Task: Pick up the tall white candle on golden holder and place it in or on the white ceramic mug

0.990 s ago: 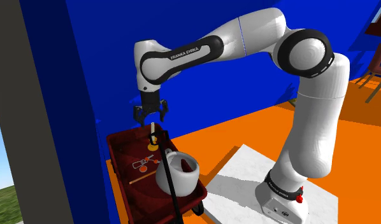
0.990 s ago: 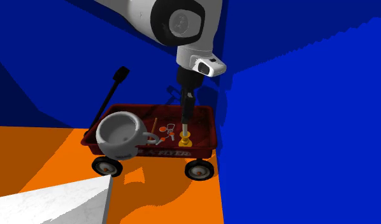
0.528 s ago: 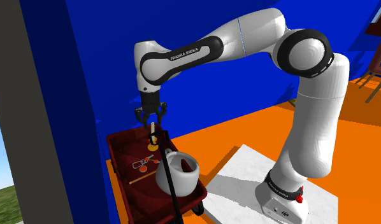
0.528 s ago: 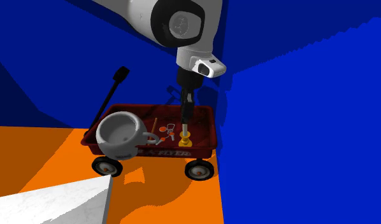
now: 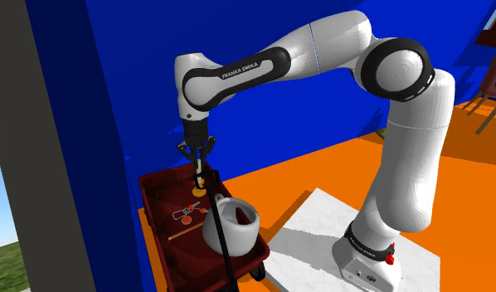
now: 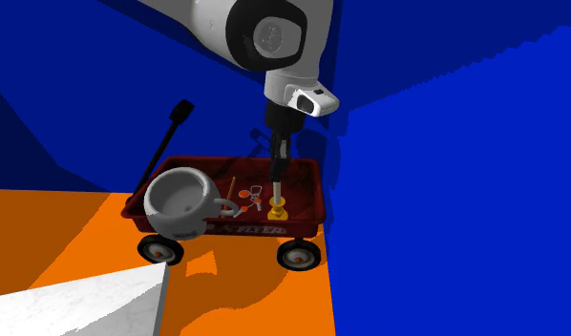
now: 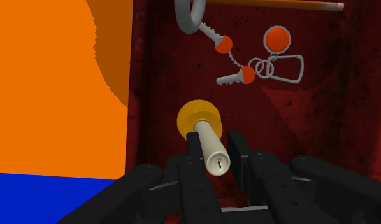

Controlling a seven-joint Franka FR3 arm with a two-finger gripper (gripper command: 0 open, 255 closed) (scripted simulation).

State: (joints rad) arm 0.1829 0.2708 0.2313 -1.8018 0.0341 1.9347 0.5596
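Above red wagon [image 5: 158, 201]: arm [image 5: 321, 46] arched over, gripper [image 5: 199, 164] vert., tight on candle [image 7: 211, 147] top.

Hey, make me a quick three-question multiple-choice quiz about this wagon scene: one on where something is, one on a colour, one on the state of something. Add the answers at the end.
1. Where do the keys lie?
A. On the bed of the red wagon
B. On a shelf
C. In a drawer

2. What colour is the holder under the candle?
A. Green
B. Golden
C. Black

3. How is the candle standing?
A. Lying flat
B. Upright on its holder
C. Snapped in two

Answers:
1. A, because the wrist view shows the keys resting on the wagon's dark red bed, just beyond the holder.
2. B, because a yellow-gold disc rings the candle's foot.
3. B, because the candle rises straight from the holder, with the gripper around it.
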